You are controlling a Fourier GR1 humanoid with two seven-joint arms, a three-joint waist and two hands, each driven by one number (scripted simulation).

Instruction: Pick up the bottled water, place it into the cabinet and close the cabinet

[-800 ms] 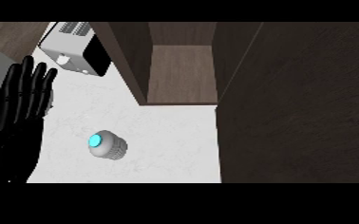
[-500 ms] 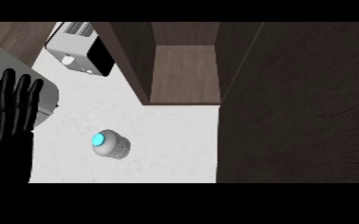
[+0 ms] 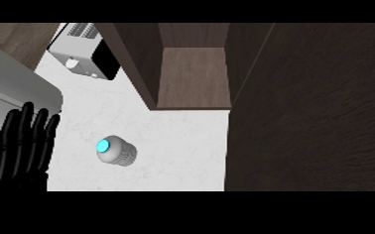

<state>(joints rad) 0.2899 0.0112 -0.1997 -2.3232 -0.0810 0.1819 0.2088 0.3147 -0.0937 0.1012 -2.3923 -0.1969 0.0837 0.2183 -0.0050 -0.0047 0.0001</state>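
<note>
The bottled water (image 3: 116, 151) stands upright on the white table (image 3: 176, 144), seen almost straight from above, so that its bright blue cap faces the view and its ribbed clear body shows just beneath it. It sits in the near left part of the table's bare surface, with nothing touching it.

The left robot hand (image 3: 28, 141) shows at the table's left edge, black, with its fingers straight and pointing toward the far side. It is open and holds nothing. It stays apart from the bottled water, which lies to its right with a strip of bare white surface between them. The right robot hand does not appear in the head view.

The cabinet (image 3: 192, 74) rises at the far side of the table, dark brown wood, and its opening looks down onto a lighter brown shelf floor framed by darker side walls. Its door (image 3: 300, 109) stands open as a broad dark panel that covers the table's right side from far edge to near edge. The cabinet's inside shows no object.

At the far left corner of the table sits a toaster (image 3: 82, 54), white with a black face, turned at an angle. A grey rounded surface (image 3: 26, 87) shows along the left edge just beyond the left robot hand.
</note>
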